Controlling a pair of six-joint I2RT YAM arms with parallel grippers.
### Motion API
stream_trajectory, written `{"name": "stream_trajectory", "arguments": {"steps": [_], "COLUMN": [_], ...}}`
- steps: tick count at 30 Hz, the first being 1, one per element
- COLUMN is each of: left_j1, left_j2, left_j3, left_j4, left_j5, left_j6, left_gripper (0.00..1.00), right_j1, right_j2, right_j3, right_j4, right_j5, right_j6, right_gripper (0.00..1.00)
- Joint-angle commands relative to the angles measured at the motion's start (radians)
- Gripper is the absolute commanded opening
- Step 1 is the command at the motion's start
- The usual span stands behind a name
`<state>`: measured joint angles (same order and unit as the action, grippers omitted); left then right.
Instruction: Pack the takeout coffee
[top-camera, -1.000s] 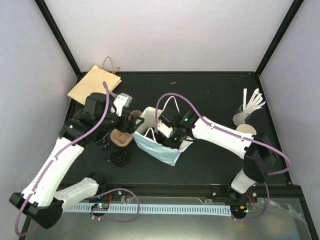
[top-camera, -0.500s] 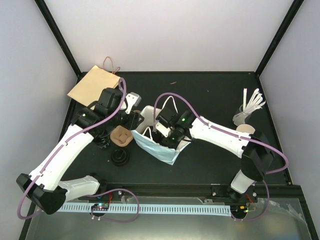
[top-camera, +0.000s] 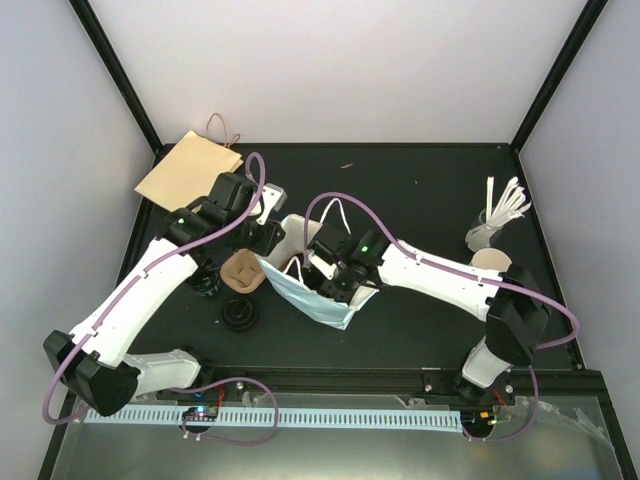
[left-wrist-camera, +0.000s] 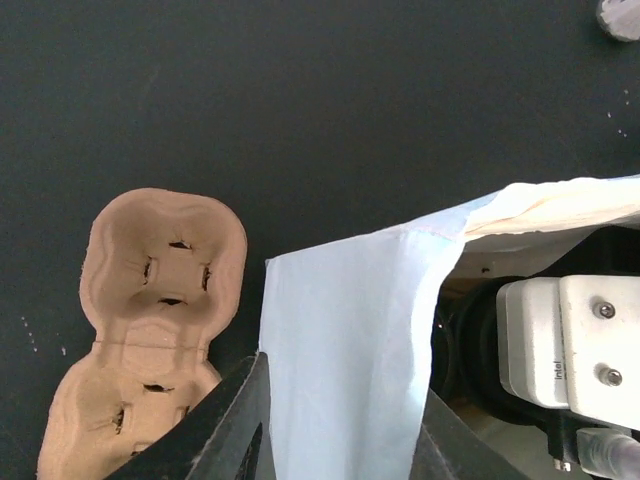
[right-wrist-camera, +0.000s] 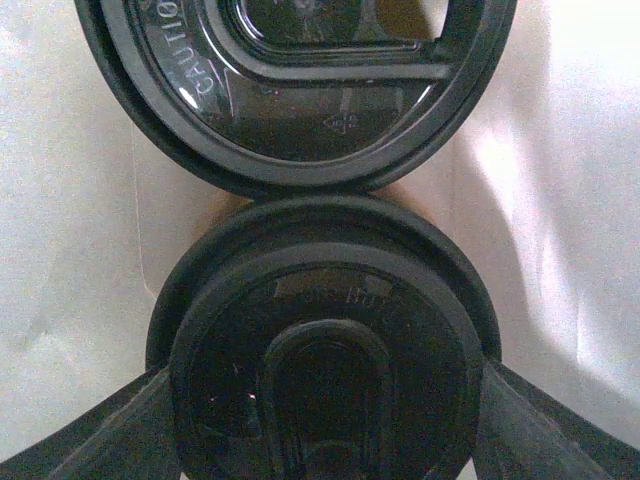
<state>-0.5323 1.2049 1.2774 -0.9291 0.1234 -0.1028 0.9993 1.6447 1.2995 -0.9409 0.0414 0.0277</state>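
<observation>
The takeout coffee shows its round black lid between my right gripper's fingers, and my right gripper is shut on it. It sits low inside the white paper bag, with my right gripper reaching into the bag's mouth from the right. A second black-lidded cup stands just beyond it in the bag. My left gripper is at the bag's left side. The bag's narrow side wall fills the gap between the jaws of my left gripper, which press on it from both sides.
A tan pulp cup carrier lies just left of the bag, also seen as the carrier. Loose black lids sit in front of it. A flat brown paper bag lies at the back left. Lidless white cups and white stirrers are at the right.
My left gripper has swung right to the bag's left side and its jaws have closed onto the wall. The right gripper has stayed in the bag with the cup.
</observation>
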Motion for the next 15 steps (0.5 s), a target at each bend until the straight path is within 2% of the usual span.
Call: {"name": "stream_trajectory", "arguments": {"steps": [1, 6, 11, 15], "left_j1": [-0.005, -0.006, -0.006, -0.006], "left_j2": [0.015, 0.035, 0.044, 0.048], "left_j3": [0.063, 0.085, 0.104, 0.116], "left_j4": [-0.036, -0.06, -0.072, -0.085], "left_j5": [-0.028, -0.026, -0.024, -0.019], "left_j6": [0.016, 0.017, 0.021, 0.027], "left_gripper": [0.29, 0.2, 0.02, 0.02], "right_j1": [-0.013, -0.013, -0.013, -0.013], "right_j2": [0.147, 0.096, 0.055, 0.035], "right_j3": [-0.15, -0.098, -0.009, 0.019], "right_j4": [-0.017, -0.039, -0.101, -0.112], "right_j5": [0.13, 0.134, 0.134, 0.118], "right_j6": [0.018, 0.011, -0.001, -0.004], "right_gripper": [0.67, 0.67, 0.67, 0.71]}}
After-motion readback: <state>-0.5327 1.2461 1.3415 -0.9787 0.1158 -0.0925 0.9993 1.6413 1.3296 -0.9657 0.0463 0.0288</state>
